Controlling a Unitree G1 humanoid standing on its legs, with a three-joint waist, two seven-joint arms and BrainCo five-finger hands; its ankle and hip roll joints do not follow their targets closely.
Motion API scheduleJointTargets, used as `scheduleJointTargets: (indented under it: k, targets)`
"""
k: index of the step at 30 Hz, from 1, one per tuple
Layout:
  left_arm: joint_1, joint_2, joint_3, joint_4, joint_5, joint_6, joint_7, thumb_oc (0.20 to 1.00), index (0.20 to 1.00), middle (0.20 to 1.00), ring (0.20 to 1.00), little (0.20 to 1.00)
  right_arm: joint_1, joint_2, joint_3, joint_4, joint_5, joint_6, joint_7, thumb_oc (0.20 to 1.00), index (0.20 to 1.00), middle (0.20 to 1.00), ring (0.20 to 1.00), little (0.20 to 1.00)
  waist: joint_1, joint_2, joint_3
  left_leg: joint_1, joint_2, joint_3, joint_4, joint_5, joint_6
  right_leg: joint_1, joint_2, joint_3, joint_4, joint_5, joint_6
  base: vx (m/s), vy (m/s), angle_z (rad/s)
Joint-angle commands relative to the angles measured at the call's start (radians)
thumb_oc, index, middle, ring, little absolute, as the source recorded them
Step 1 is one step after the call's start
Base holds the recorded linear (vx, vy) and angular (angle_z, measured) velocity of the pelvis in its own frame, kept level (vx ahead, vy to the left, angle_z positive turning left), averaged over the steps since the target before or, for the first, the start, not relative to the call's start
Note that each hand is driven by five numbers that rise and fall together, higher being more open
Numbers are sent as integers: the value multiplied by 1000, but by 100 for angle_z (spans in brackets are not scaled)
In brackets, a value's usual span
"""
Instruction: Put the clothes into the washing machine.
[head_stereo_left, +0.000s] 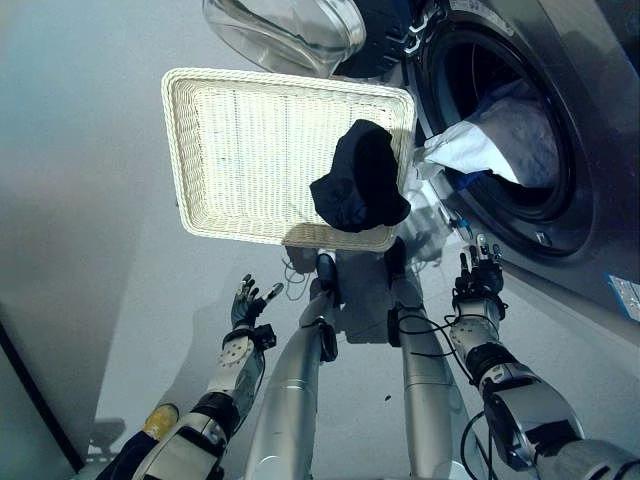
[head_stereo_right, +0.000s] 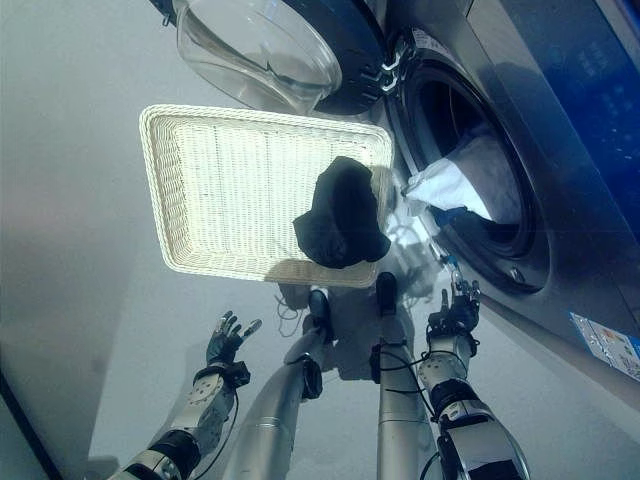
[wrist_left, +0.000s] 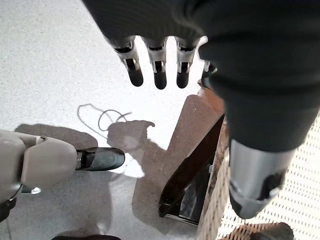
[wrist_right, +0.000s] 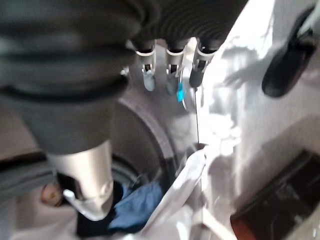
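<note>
A dark garment (head_stereo_left: 362, 180) lies draped over the near right corner of a white wicker basket (head_stereo_left: 240, 150) on the floor. To its right stands the washing machine (head_stereo_left: 590, 150), its drum open. White cloth (head_stereo_left: 470, 148) and a blue piece (wrist_right: 140, 205) hang out of the opening. My right hand (head_stereo_left: 480, 278) is open, fingers straight, just below the drum's rim and apart from the cloth. My left hand (head_stereo_left: 248, 302) is open and holds nothing, low over the floor short of the basket's near edge.
The machine's glass door (head_stereo_left: 290, 30) stands swung open beyond the basket's far edge. Bare grey floor spreads to the left of the basket. A dark, flat object (wrist_left: 192, 175) lies on the floor by the basket's edge (wrist_left: 300, 190).
</note>
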Motion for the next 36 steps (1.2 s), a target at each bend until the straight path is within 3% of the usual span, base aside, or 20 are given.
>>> scheduleJointTargets:
  k: [1, 3, 7, 14, 23, 30, 36]
  targets:
    - [-2, -35, 7, 22, -27, -37, 19, 1000, 1000, 1000, 1000, 1000, 7, -61, 22, 16, -158, 101, -48, 1000, 1000, 1000, 1000, 1000, -8, 98, -21, -63, -33, -67, 23, 13, -59, -29, 47, -62, 109, -136, 19, 12, -51, 1]
    - [-15, -27, 4, 16, -25, -34, 16, 1000, 1000, 1000, 1000, 1000, -23, -83, 41, 66, -195, 182, -47, 1000, 1000, 1000, 1000, 1000, 5, 102, -21, -98, -26, -71, 44, 11, -59, -62, 45, -69, 134, -144, 18, 10, -91, 7]
    - [-28, -12, -10, -11, -23, -38, 22, 1000, 1000, 1000, 1000, 1000, -70, -115, 56, 112, -183, 263, -5, 1000, 1000, 1000, 1000, 1000, 29, 107, -21, -164, -15, -82, 75, 11, -58, -125, 47, -80, 182, -157, 18, 19, -105, 9]
    - [-30, -3, -42, -80, -18, -40, 49, 1000, 1000, 1000, 1000, 1000, -160, -141, 47, 119, -148, 289, -10, 1000, 1000, 1000, 1000, 1000, 68, 122, -21, -268, -1, -108, 114, 19, -60, -229, 47, -88, 263, -172, 18, 26, -86, 13]
    - [-30, 16, -72, -138, -29, -58, 64, 1000, 1000, 1000, 1000, 1000, -315, -201, -1, 105, 4, 218, -45, 1000, 1000, 1000, 1000, 1000, 118, 146, -21, -389, 13, -138, 127, 34, -69, -353, 23, -99, 324, -181, 32, 20, -57, 9]
    - [-36, 52, -84, -199, -31, -40, 81, 1000, 1000, 1000, 1000, 1000, -429, -255, 34, 69, -63, 152, -63, 1000, 1000, 1000, 1000, 1000, 140, 153, -21, -432, 12, -155, 125, 39, -75, -392, 12, -103, 322, -171, 42, 8, -48, 6]
    - [9, 81, -86, -252, -24, -55, 76, 1000, 1000, 1000, 1000, 1000, -499, -291, 75, -83, -91, 31, -42, 1000, 1000, 1000, 1000, 1000, 146, 138, -21, -437, 11, -172, 97, 44, -76, -394, 20, -111, 284, -154, 46, -6, -24, 3]
